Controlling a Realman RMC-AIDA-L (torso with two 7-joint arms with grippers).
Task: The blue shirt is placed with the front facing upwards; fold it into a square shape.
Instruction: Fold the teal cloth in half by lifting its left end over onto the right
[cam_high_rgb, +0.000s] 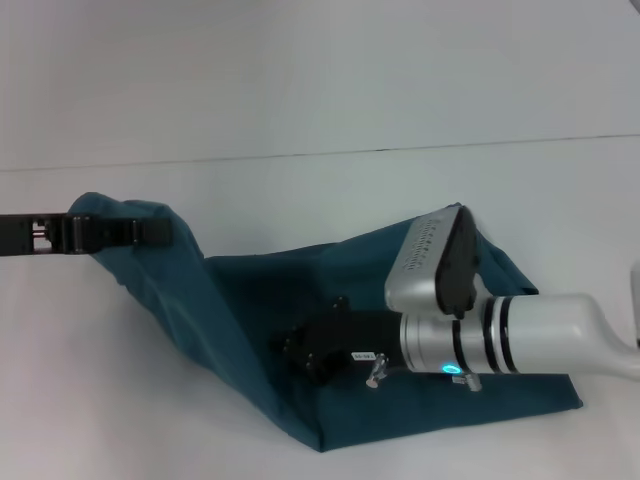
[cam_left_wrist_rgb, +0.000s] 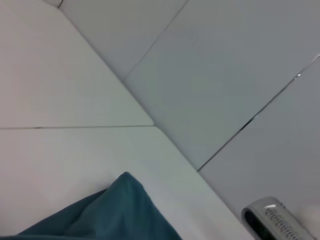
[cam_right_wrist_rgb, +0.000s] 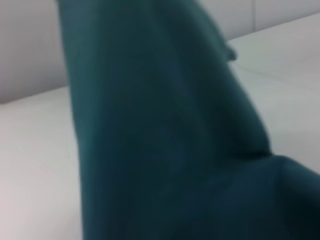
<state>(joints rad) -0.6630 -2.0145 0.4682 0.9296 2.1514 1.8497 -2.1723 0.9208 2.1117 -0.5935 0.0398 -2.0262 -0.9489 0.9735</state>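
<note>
The blue shirt (cam_high_rgb: 245, 295) lies partly lifted on the white table (cam_high_rgb: 90, 390), plain teal side showing and no lettering visible. My left gripper (cam_high_rgb: 155, 232) reaches in from the left, shut on a raised corner of the cloth. A taut fold runs from there down to the front edge. My right gripper (cam_high_rgb: 300, 352) sits low over the middle of the shirt, shut on that fold. The left wrist view shows only a peak of the shirt (cam_left_wrist_rgb: 117, 212). In the right wrist view the shirt (cam_right_wrist_rgb: 165, 150) rises as a stretched ridge.
The right arm's silver wrist housing (cam_high_rgb: 430, 262) stands over the shirt's right half, and its edge (cam_left_wrist_rgb: 277, 220) also shows in the left wrist view. A pale wall (cam_high_rgb: 320, 70) rises behind the table's far edge. Bare tabletop lies left of and in front of the shirt.
</note>
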